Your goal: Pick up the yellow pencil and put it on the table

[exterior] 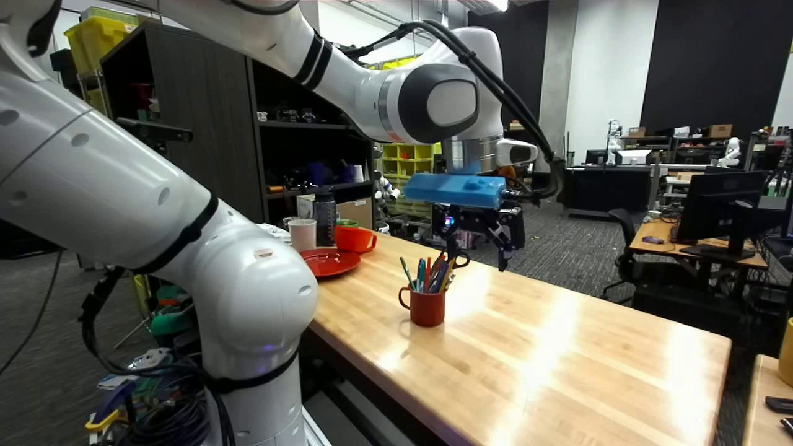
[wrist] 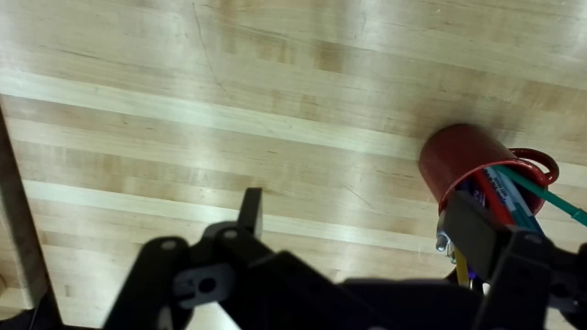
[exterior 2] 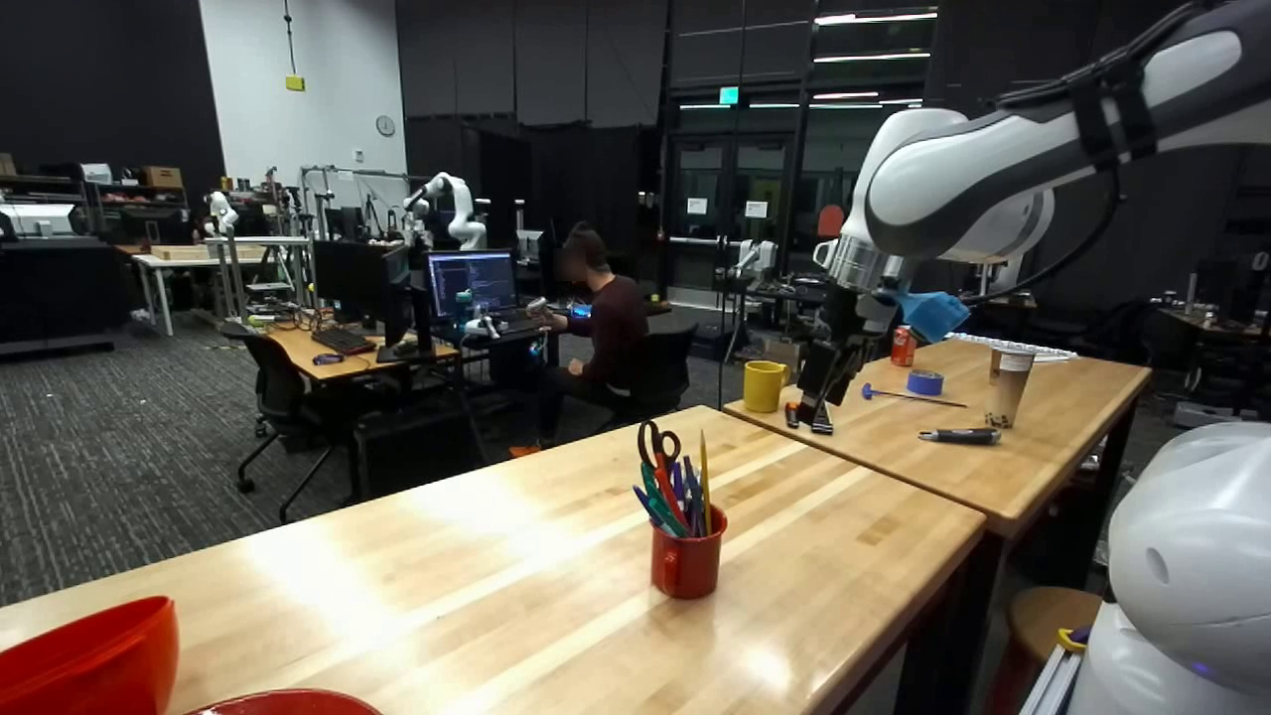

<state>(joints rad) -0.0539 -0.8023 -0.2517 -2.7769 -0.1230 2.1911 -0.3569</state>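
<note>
The yellow pencil [exterior 2: 705,482] stands upright among pens and scissors in a red mug [exterior 2: 685,566]. In an exterior view it shows as a thin yellow stick [exterior: 447,274] at the side of the red mug [exterior: 427,308]. In the wrist view, part of the pencil [wrist: 461,269] shows beside one finger, which hides the rest; the mug [wrist: 458,153] is at the right. My gripper [wrist: 360,211] is open, with bare wood seen between its fingers. In both exterior views the gripper [exterior: 477,255] [exterior 2: 816,417] hangs above the table [exterior: 557,378], higher than the mug and to its right.
Black-handled scissors [exterior 2: 658,445] stick up from the mug. A red plate [exterior: 328,262] and a large red cup [exterior: 355,238] stand farther along the table. A second table holds a yellow mug [exterior 2: 764,385], blue tape [exterior 2: 924,382] and a paper cup [exterior 2: 1009,389].
</note>
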